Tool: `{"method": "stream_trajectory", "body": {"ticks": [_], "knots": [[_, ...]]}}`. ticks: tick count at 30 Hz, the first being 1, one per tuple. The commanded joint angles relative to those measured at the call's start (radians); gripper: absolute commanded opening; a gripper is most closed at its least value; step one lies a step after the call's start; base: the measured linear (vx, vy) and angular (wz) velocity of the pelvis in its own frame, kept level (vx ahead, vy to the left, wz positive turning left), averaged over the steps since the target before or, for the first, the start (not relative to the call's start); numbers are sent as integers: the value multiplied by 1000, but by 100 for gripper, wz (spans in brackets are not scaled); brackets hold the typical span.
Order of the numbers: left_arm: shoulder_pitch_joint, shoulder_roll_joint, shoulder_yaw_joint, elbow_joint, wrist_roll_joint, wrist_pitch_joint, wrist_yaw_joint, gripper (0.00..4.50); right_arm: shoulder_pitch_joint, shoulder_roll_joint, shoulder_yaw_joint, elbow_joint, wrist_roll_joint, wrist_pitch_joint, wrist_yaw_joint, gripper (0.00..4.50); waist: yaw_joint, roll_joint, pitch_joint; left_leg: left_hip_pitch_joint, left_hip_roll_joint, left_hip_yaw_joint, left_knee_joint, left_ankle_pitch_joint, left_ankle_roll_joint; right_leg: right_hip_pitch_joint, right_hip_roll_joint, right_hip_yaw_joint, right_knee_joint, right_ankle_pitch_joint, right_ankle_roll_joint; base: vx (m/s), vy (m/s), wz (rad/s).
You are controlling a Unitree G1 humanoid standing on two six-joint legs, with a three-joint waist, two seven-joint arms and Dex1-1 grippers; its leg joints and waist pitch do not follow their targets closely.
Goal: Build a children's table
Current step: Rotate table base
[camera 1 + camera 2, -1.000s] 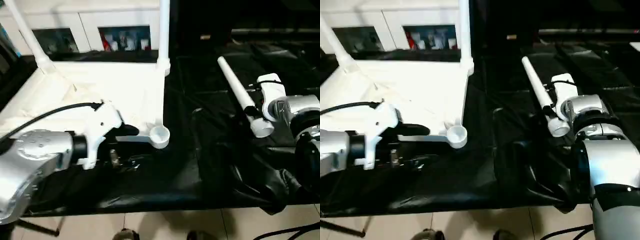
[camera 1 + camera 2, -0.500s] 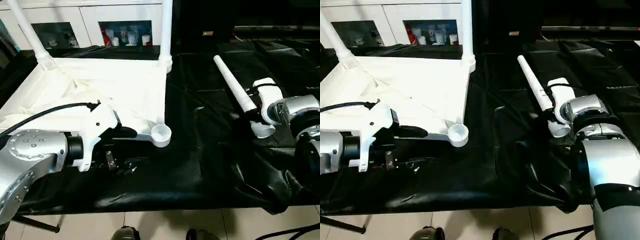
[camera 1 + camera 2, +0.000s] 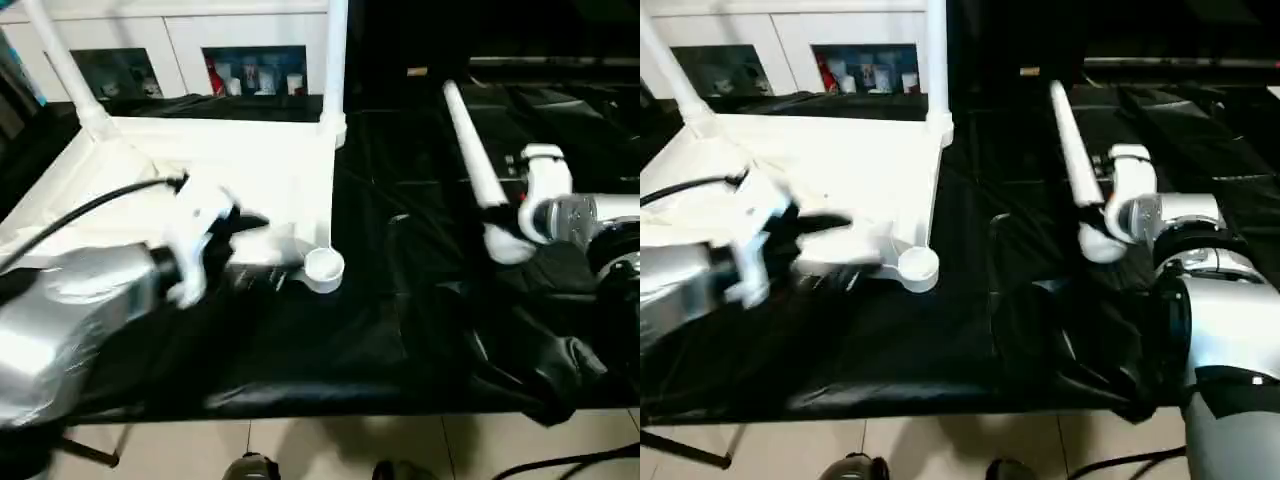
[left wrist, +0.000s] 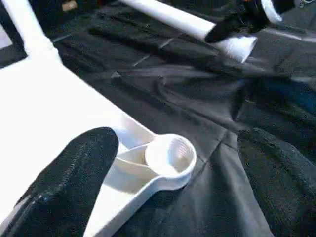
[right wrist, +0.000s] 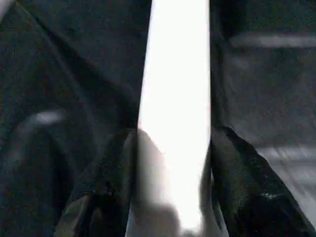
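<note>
Tabletop (image 3: 200, 170), white plastic and turned underside-up, lies on the left part of the black-covered surface (image 3: 400, 330), reaching toward its far edge. Two white legs stand in the far corner sockets: one upright at the far right corner (image 3: 335, 60), the other leaning at the far left corner (image 3: 65, 70). The near right corner socket (image 3: 324, 268) is an open round cup holding no leg.

The left end effector (image 4: 173, 182) hangs just over that near right corner, its two black fingers (image 4: 74, 173) spread wide apart, one over the tabletop's edge and the other over the black cover, with the socket between them and nothing gripped.

The right end effector (image 5: 173, 173) is clamped on a loose leg (image 3: 470, 150) near its thick end, black fingers (image 5: 247, 187) pressing both sides of the tube. This leg is tilted, its thin end pointing toward the far edge of the surface, well apart from the tabletop on the right side.

A white cabinet with glass doors (image 3: 240, 70) stands beyond the far edge of the surface.
</note>
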Motion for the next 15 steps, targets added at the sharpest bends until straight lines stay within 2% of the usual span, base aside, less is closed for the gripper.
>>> {"method": "stream_trajectory", "body": {"ticks": [1, 2, 3, 4, 5, 6, 7, 8, 9, 10, 11, 12, 13, 14, 15], "knots": [[-28, -25, -6, 45, 10, -16, 25, 450, -15, 14, -31, -45, 36, -49, 9, 191, 10, -7, -106, 6, 3, 2, -52, -233, 11, 69, -49, 34, -76, -321, -205, 0, 0, 0], [-54, -67, -1, 88, 6, -20, 48, 450, -1, 28, -57, -65, 63, -87, -3, 191, 10, -8, -106, 7, 3, 3, -52, -239, 11, 67, -48, 34, -80, -330, -203, 0, 0, 0], [-99, -122, 5, 162, 12, -44, 77, 450, 32, 47, -78, -105, 89, -177, -36, 191, 11, -4, -106, 11, 1, 3, -49, -259, 7, 64, -46, 33, -83, -346, -199, 0, 0, 0], [-103, -126, 4, 168, 13, -46, 79, 450, 36, 48, -79, -109, 90, -186, -39, 191, 15, -7, -102, 14, 0, 5, -51, -279, 9, 60, -48, 32, -93, -380, -178, 0, 0, 0], [-138, -151, -4, 223, 27, -77, 86, 450, 70, 65, -116, -152, 128, -247, -58, 191, 21, -7, -110, 15, 1, 2, -52, -268, 9, 64, -51, 32, -89, -373, -170, 0, 0, 0], [-160, -165, -12, 260, 40, -102, 91, 450, 96, 79, -139, -190, 155, -278, -50, 191, 23, -8, -113, 12, 1, 0, -52, -252, 12, 68, -52, 32, -85, -355, -169, 0, 0, 0], [-172, -174, -16, 283, 48, -119, 95, 450, 110, 89, -152, -213, 172, -294, -39, 191, 26, -7, -114, 14, 2, 0, -52, -240, 17, 65, -49, 32, -85, -327, -173, 0, 0, 0], [-179, -178, -18, 298, 53, -130, 97, 450, 118, 96, -160, -225, 182, -302, -31, 191, 28, -3, -116, 11, 2, -2, -51, -229, 19, 69, -49, 32, -79, -305, -175, 0, 0, 0], [-223, -224, -1, 368, 47, -157, 123, 450, 188, 135, -167, -354, 218, -340, 25, 190, 31, -2, -121, 9, 2, -2, -49, -202, 23, 72, -47, 32, -71, -256, -190, 0, 0, 0], [-223, -224, -1, 368, 47, -157, 123, 450, 188, 135, -167, -354, 218, -340, 25, 190, 38, 1, -122, 10, 0, 3, -46, -184, 39, 70, -46, 34, -76, -222, -185, 0, 0, 0], [-242, -244, 9, 395, 43, -162, 137, 450, 220, 152, -170, -415, 233, -351, 43, 190, 39, -4, -127, 2, -1, 0, -46, -147, 51, 79, -45, 33, -68, -180, -196, 0, 0, 0], [-266, -275, 32, 424, 25, -164, 156, 450, 262, 177, -182, -513, 271, -338, 75, 190, 46, -1, -133, 6, 2, -2, -43, -130, 53, 77, -48, 32, -62, -160, -206, 0, 0, 0], [-274, -284, 39, 435, 22, -165, 161, 450, 273, 184, -185, -538, 282, -336, 82, 190, 49, -3, -133, 3, 0, 0, -42, -109, 67, 79, -46, 33, -62, -131, -214, 0, 0, 0], [-304, -317, 67, 474, 5, -169, 173, 450, 324, 215, -188, -666, 340, -292, 120, 190, 50, -5, -133, -2, -4, 1, -40, -87, 86, 81, -42, 33, -63, -104, -215, 0, 0, 0], [-304, -317, 67, 474, 5, -169, 173, 450, 324, 215, -188, -666, 340, -292, 120, 190, 54, -2, -136, 1, 1, -1, -39, -84, 89, 79, -47, 33, -58, -96, -221, 0, 0, 0]]}}
